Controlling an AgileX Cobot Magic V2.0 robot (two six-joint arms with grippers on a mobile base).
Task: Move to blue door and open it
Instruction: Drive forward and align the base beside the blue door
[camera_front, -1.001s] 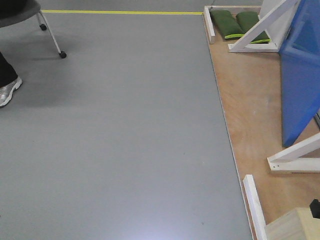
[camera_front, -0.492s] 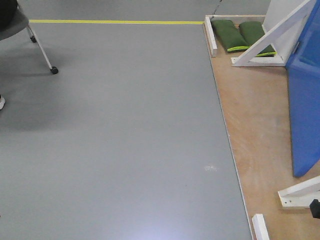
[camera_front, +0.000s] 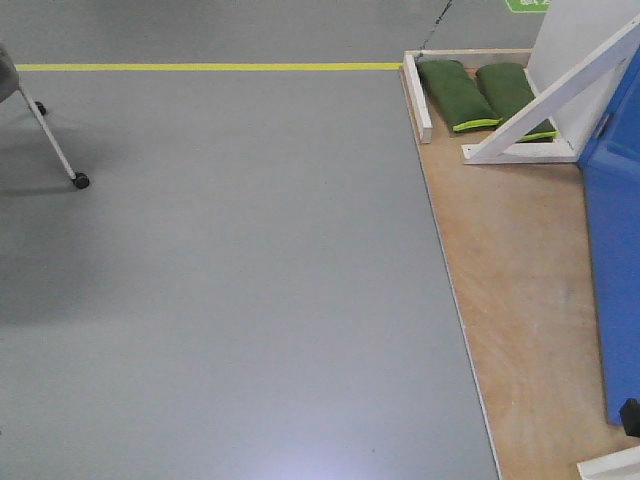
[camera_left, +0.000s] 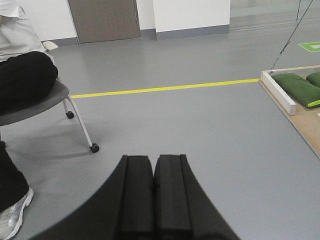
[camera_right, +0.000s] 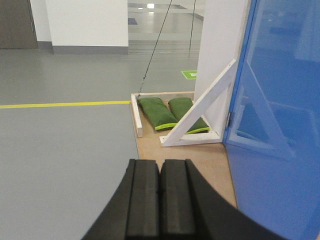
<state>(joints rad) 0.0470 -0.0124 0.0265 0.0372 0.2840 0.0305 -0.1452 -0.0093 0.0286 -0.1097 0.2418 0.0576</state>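
Note:
The blue door (camera_right: 280, 125) fills the right side of the right wrist view as a tall glossy panel with no handle in view; its lower part (camera_front: 618, 270) shows at the right edge of the front view. My right gripper (camera_right: 160, 162) is shut with nothing in it, its black fingers pointing ahead just left of the door. In the left wrist view my left gripper (camera_left: 153, 157) is also shut and empty, over grey floor, far left of the door.
The door stands on a wooden platform (camera_front: 510, 280) with a white border strip (camera_front: 417, 95). A white brace (camera_right: 197, 120) and two green sandbags (camera_front: 480, 92) lie at its far end. A seated person on a wheeled chair (camera_left: 35, 100) is left. A yellow line (camera_front: 210, 67) crosses the floor.
The whole front view has shifted: the platform, sandbags and yellow line slid down the frame, the door moved toward the right edge, and the chair drifted down and off to the left.

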